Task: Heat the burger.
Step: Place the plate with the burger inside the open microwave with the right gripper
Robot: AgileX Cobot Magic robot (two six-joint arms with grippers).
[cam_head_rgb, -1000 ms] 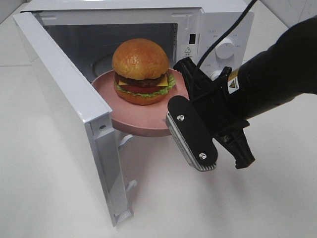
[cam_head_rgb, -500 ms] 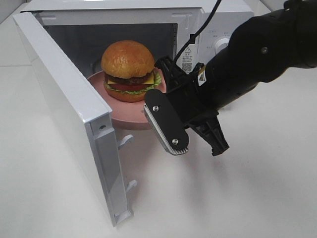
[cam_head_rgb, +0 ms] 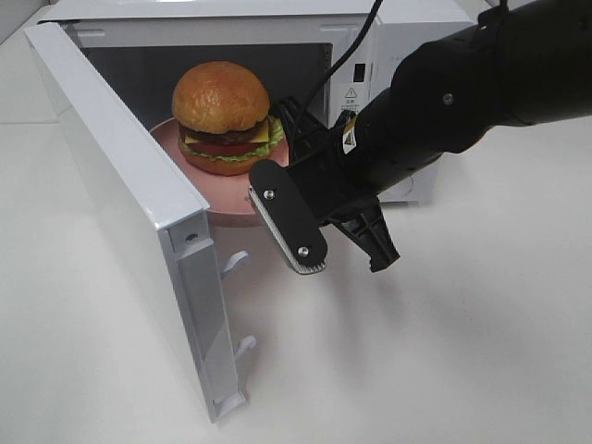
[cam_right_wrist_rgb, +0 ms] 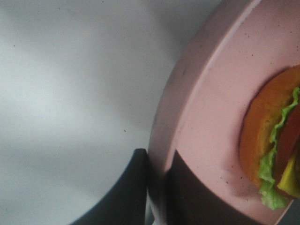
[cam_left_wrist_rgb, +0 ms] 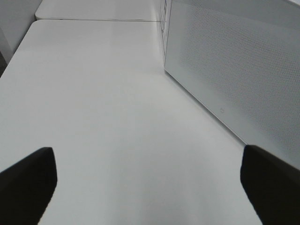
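Burger (cam_head_rgb: 225, 116) on pink plate (cam_head_rgb: 227, 205), partway into microwave (cam_head_rgb: 407, 55). Right gripper (cam_right_wrist_rgb: 157, 187) pinching plate's near rim, burger off to one side, deeper in. Left gripper (cam_left_wrist_rgb: 147, 154) spread wide, beyond door (cam_head_rgb: 120, 176), farther off.

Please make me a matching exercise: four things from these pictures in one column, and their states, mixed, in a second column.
1 burger
2 pink plate
3 microwave door
4 left gripper

A swung open
B open, holding nothing
C resting on the pink plate
D pinched at its rim by the right gripper

Pairs: 1-C, 2-D, 3-A, 4-B
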